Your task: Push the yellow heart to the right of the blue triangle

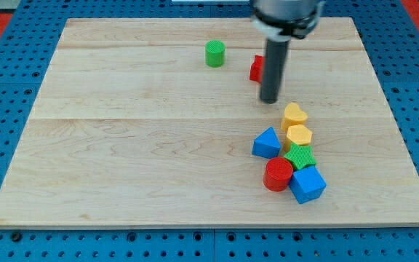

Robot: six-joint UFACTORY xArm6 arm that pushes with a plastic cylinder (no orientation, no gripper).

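The yellow heart [294, 115] lies right of the board's middle, up and to the right of the blue triangle [267, 143]. My tip [269, 100] is just above and left of the yellow heart, a small gap apart, and above the blue triangle. The rod rises from there to the view's top.
A yellow hexagon [299, 135] sits just below the heart. Below it lie a green block [300, 156], a red cylinder [278, 175] and a blue cube [308, 184]. A green cylinder [214, 54] and a red block [256, 68], partly behind the rod, lie near the top.
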